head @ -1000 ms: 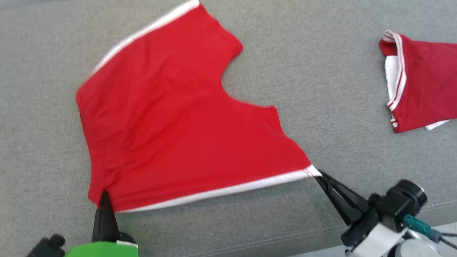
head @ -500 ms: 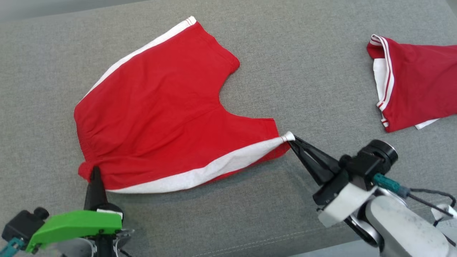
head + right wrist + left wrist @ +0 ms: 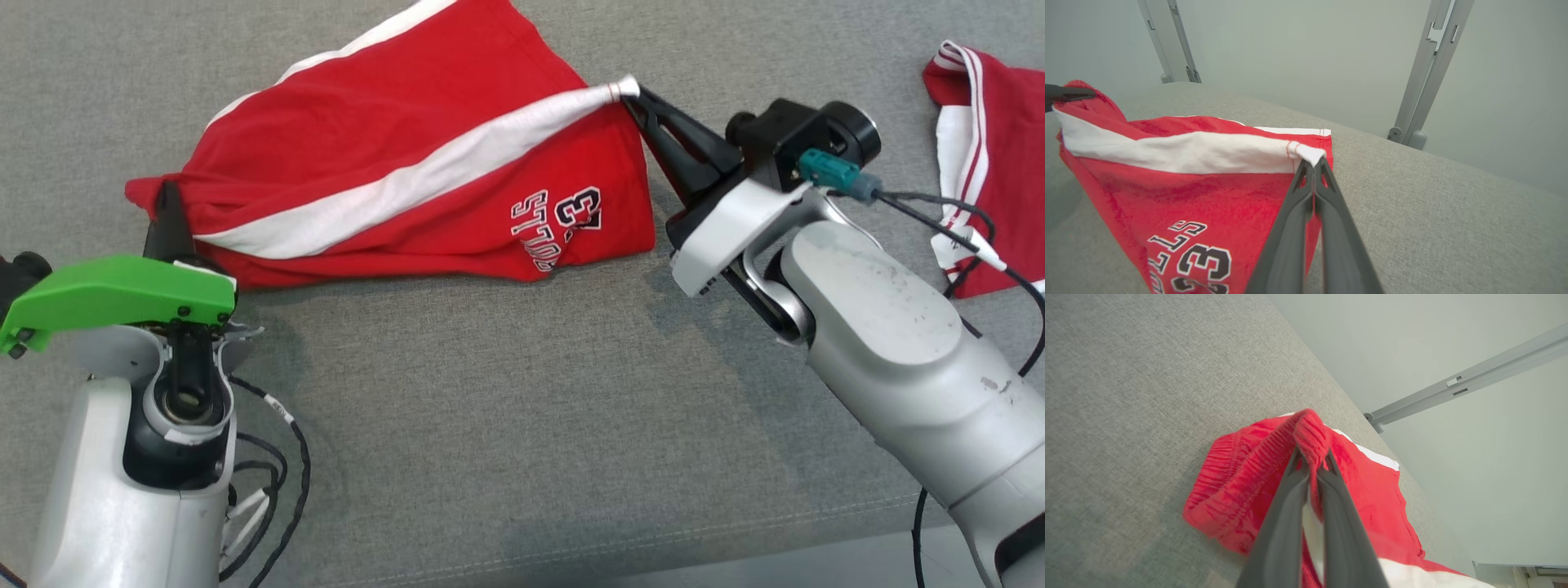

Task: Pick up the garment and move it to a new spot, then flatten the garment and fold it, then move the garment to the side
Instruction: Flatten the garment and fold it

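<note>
Shorts (image 3: pixel 367 139), flat a second ago, now half-folded: left gripper (image 3: pixel 168 200) clamps their waistband corner, right gripper (image 3: pixel 635 98) clamps their hem corner, carried across them; fold underway.

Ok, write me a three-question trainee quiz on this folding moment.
1. True or false: the left pincer hangs open above the red shorts with white side stripes.
2. What does the right pincer pinch? A) the white-striped hem corner B) the printed number C) the waistband
3. Fill in: a second red-and-white garment lies on the grey fabric surface on the robot's ____ side.
Key: 1 false, it is shut on the shorts; 2 A; 3 right.
</note>
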Tool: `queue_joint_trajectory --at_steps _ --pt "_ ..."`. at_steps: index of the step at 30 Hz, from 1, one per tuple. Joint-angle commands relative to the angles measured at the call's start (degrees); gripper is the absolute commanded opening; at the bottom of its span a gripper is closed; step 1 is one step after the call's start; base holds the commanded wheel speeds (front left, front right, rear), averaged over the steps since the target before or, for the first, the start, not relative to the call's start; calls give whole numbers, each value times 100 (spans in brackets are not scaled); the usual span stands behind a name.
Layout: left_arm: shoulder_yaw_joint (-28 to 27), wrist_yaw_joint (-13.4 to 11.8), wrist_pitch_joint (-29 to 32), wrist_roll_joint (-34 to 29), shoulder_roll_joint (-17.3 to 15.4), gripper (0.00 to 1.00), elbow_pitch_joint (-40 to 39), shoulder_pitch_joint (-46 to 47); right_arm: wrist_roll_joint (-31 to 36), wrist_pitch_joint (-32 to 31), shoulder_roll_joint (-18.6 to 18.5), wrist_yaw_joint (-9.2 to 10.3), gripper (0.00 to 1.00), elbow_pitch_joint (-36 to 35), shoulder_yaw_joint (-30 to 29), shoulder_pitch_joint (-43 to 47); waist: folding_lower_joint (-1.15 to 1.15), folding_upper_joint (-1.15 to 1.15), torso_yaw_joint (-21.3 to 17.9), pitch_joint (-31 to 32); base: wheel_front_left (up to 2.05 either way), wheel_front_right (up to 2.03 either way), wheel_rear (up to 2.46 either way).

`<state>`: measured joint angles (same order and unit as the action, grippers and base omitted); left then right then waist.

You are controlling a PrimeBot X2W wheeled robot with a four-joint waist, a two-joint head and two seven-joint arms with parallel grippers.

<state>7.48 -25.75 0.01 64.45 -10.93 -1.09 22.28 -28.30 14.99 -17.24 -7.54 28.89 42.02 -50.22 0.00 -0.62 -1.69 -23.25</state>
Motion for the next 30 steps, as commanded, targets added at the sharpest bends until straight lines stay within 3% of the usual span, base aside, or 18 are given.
queue_joint_trajectory --at_steps 1,6,13,30 --pt "-1 -33 23 -16 -25 0 58 128 -17 22 23 12 0 72 8 -116 0 62 130 -138 0 0 0" --pt "43 -101 65 -33 60 0 577 631 -118 23 198 12 0 530 9 -636 0 62 279 -176 0 0 0" --pt "320 -2 79 -113 316 0 1163 1225 142 22 122 12 0 1161 -292 -1291 0 62 610 -253 0 0 0" --pt "766 280 9 -176 649 0 2322 2351 191 22 84 12 0 2197 35 -2085 0 62 1126 -690 0 0 0"
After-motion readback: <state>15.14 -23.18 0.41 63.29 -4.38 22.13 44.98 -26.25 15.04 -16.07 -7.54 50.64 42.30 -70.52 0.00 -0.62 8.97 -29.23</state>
